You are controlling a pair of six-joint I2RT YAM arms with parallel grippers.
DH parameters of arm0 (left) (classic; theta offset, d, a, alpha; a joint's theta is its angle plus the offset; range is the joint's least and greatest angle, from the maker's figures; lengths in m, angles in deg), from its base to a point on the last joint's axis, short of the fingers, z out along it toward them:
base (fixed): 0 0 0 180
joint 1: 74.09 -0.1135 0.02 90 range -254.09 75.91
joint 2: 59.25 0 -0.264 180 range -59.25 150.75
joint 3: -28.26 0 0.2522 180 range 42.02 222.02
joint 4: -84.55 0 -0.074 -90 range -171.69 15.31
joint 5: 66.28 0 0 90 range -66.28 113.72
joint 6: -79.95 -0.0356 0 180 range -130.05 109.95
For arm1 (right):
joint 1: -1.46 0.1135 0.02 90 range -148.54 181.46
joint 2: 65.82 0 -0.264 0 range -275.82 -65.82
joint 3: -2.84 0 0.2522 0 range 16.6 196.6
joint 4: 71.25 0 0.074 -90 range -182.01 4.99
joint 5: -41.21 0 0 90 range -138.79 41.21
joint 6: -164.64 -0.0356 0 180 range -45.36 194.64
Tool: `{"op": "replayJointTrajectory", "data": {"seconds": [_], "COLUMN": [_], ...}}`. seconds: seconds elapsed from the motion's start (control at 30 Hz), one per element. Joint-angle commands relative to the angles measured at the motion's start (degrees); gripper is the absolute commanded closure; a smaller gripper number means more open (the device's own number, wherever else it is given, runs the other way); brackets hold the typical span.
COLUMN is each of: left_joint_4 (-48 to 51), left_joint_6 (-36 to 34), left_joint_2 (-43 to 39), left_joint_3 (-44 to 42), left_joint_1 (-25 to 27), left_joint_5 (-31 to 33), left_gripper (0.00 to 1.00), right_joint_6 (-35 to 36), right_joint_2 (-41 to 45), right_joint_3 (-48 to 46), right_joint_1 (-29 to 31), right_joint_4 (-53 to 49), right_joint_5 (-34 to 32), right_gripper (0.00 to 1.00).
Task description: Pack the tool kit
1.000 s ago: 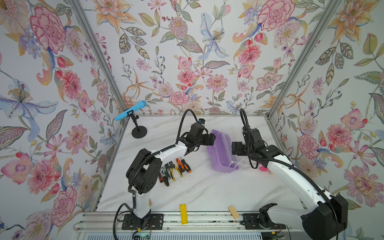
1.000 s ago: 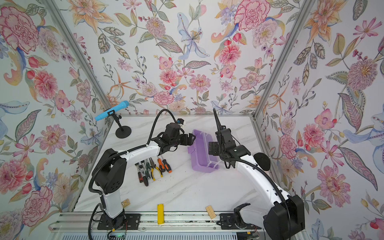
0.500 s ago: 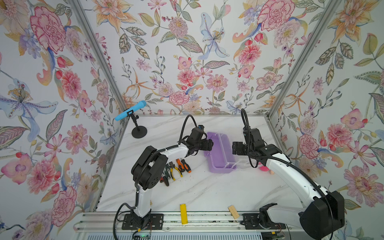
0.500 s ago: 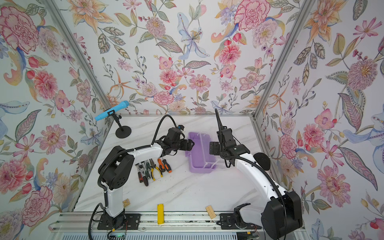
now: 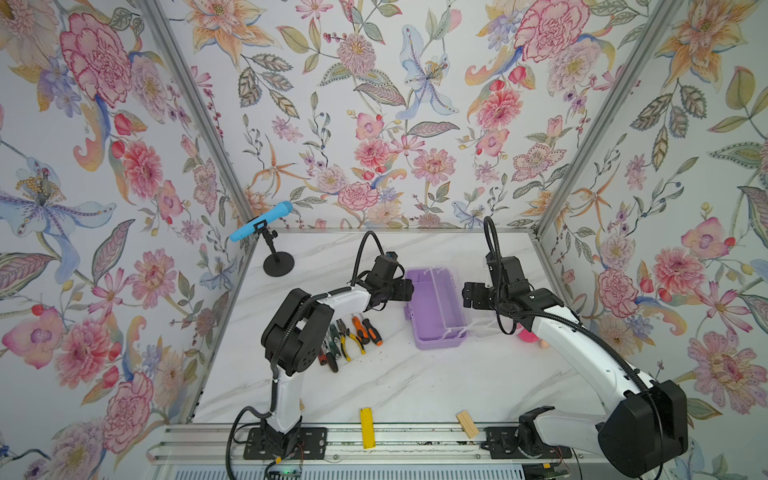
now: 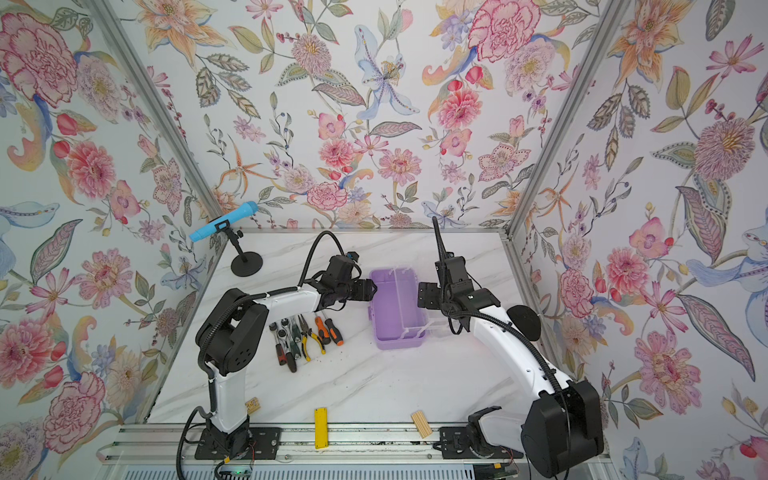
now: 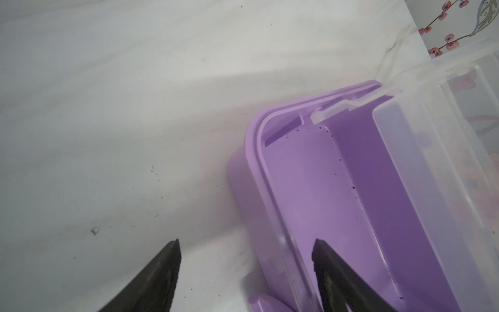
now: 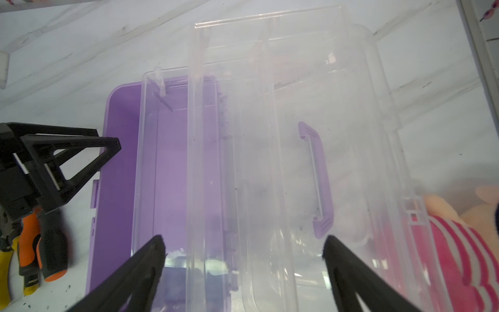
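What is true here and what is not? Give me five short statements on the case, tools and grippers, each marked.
The case has its lid shut. False: the lid lies folded open.
The pliers lie on the table, outside the case. True.
The right gripper holds the pliers. False: it is open and empty, above the lid.
The left gripper is open at the case's rim. True.
The yellow bar lies inside the case. False: it lies at the table's front edge.
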Motion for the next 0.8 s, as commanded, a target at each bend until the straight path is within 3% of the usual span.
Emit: {"op": "replayJointTrajectory", "data": {"seconds": [0.0, 0.4, 0.77], "left_joint_4": [1.54, 6.21, 7.54], "left_joint_6": [-1.44, -4.29, -5.48], "left_joint_2": [2.19, 0.68, -1.30], "left_joint_3": [-1.08, -1.97, -1.56], "left_joint_1": [-0.97, -3.83, -6.56], "left_joint_5": [0.45, 7.72, 9.09], "left_gripper": [0.21, 0.25, 0.24], "right_joint_6": [-1.17, -1.92, -2.81], "right_joint_2": [-1.09, 0.63, 0.14], "right_joint_3": [-0.97, -1.79, -2.58], "right_joint_1": [-0.24, 0.23, 1.45], "right_joint_4": [1.57, 3.13, 4.02], "right_joint_5": [2.51, 3.80, 4.40], "right_gripper": [0.08, 0.08, 0.09]}}
